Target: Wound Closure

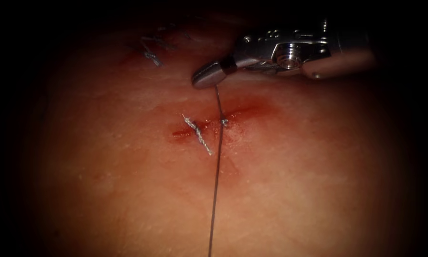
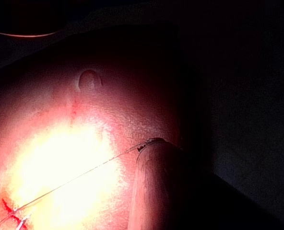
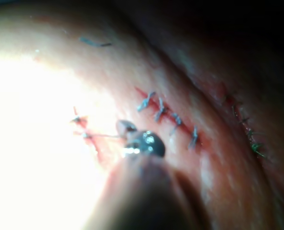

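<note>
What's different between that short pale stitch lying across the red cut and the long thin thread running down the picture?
The short pale knotted stitch is thick, twisted and lies slanted across the red cut, with both ends free. The long thin dark thread is smooth and straight, runs from the silver right tool, whose fingers hold it, through the cut and out of view below. Both cross the same cut in the pink tissue.

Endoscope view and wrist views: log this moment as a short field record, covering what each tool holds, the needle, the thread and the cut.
right tool: right arm's tool, above the cut, jaws shut on the thread
left tool: unclear
needle: not made out
thread: thread runs taut from the right tool's jaws, across the cut, toward the picture's lower edge
cut: cut in the tissue, one finished stitch left of the thread
fluid: red fluid around the cut
</note>
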Robot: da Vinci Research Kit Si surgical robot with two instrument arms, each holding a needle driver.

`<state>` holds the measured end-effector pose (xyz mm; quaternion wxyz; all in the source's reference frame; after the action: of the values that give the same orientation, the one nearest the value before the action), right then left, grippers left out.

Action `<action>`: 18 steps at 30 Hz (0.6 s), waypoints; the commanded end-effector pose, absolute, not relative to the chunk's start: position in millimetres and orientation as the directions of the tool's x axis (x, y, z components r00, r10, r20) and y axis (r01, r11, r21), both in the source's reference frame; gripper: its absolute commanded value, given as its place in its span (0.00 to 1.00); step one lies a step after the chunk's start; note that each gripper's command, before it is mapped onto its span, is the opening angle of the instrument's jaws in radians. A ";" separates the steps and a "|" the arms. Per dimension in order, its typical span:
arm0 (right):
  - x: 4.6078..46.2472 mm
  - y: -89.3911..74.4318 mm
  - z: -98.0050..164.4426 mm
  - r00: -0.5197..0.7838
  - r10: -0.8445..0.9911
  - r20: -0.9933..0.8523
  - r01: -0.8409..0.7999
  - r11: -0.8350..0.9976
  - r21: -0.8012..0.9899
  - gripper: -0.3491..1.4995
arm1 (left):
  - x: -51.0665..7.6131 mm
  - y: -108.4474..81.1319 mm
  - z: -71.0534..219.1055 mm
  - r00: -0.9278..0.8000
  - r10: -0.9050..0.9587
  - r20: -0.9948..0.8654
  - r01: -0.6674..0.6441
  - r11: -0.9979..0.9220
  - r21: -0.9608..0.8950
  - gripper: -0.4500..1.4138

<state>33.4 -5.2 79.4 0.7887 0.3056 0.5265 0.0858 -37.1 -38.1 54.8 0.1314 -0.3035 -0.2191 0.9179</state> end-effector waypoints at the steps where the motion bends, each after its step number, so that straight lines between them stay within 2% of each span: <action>1: 34.1 -5.2 79.9 0.431 0.451 -0.781 0.185 0.803 0.566 0.00 | -37.6 -38.9 55.2 -0.780 0.375 -0.500 -0.104 -0.867 -0.488 0.00; 18: 33.7 -4.6 80.2 0.435 0.423 -0.795 0.168 0.829 0.533 0.00 | -38.3 -38.9 55.0 -0.779 0.364 -0.511 -0.086 -0.868 -0.489 0.00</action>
<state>33.0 -4.6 79.8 0.7995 0.2815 0.5244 0.0805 -38.0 -38.1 54.7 0.1230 -0.3101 -0.2236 0.9158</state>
